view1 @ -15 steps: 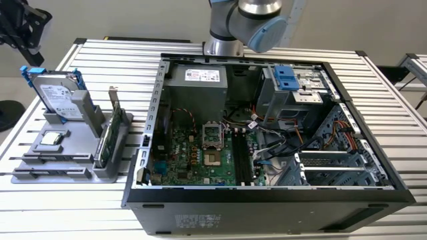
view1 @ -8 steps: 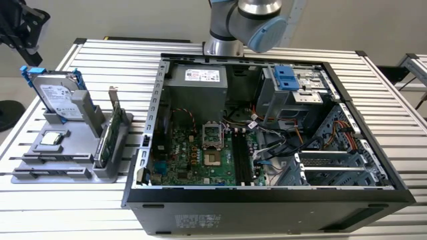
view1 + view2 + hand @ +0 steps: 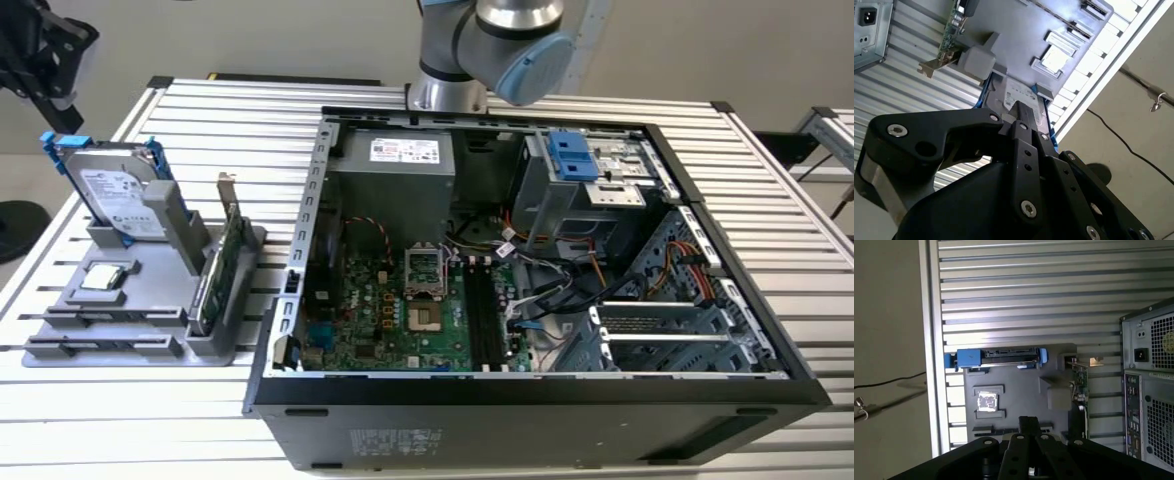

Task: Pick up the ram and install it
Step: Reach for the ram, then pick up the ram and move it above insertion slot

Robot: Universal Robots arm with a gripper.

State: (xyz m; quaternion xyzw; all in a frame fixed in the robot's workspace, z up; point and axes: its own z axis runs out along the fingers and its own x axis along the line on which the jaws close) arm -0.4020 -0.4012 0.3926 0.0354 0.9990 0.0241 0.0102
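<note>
Claw (image 3: 1026, 422) — open or closed, I cannot tell — hovers over the grey holder (image 3: 1014, 385) at the desk (image 3: 1029, 290) edge; whether its narrow slots (image 3: 984, 430) underneath hold the ram is unclear.

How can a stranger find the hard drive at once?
On the slatted table, at the exterior view's left of the open computer case, sits a grey holder. The hard drive stands on edge in it. It alone is a boxy silver block with blue rails; the green card beside it is thin, and the square chip lies flat.
</note>
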